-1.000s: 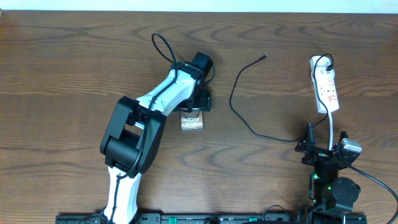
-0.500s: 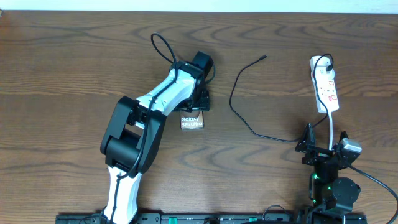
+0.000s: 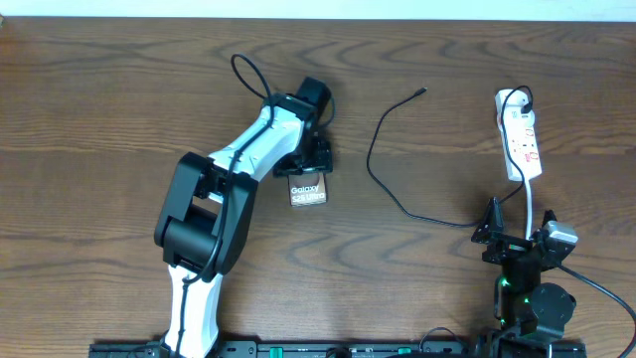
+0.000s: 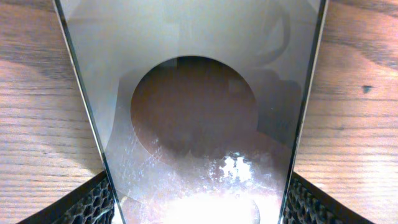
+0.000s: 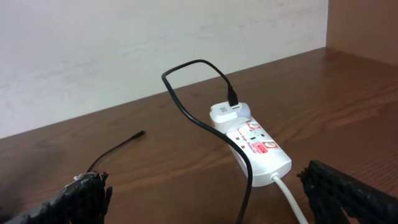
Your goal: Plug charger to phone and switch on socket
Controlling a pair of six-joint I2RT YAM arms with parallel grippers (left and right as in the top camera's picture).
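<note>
The left pincer (image 4: 198, 204) is closed on the phone (image 4: 196, 106), a flat grey-silver rectangular slab with a brown oval mark. In the left wrist view its black textured fingers (image 4: 92, 202) sit against the slab's two long edges at the lower corners of the frame. From overhead, this pincer covers the phone's upper end just left of the frame's centre. The white "Galaxy S25 Ultra" lettering shows below it, and the white-and-black left arm (image 3: 214, 209) reaches up from the lower left.

The right pincer (image 5: 205, 186) stands wide apart, one black finger in each lower corner of the right wrist view. It holds nothing and sits at the lower right of the overhead frame.

The charger (image 3: 383, 174), a long thin black cable, lies loose on the brown wooden bench (image 3: 119, 109). Its small black connector tip (image 3: 421, 91) rests right of the phone and well apart from it. The cable curves down towards the right pincer, and its far end is plugged into a small white adapter (image 5: 227, 113) on the socket (image 3: 520, 139). The socket is a narrow white power strip with red markings at the upper right, and its thicker white cord (image 3: 534, 204) trails down from it.
</note>
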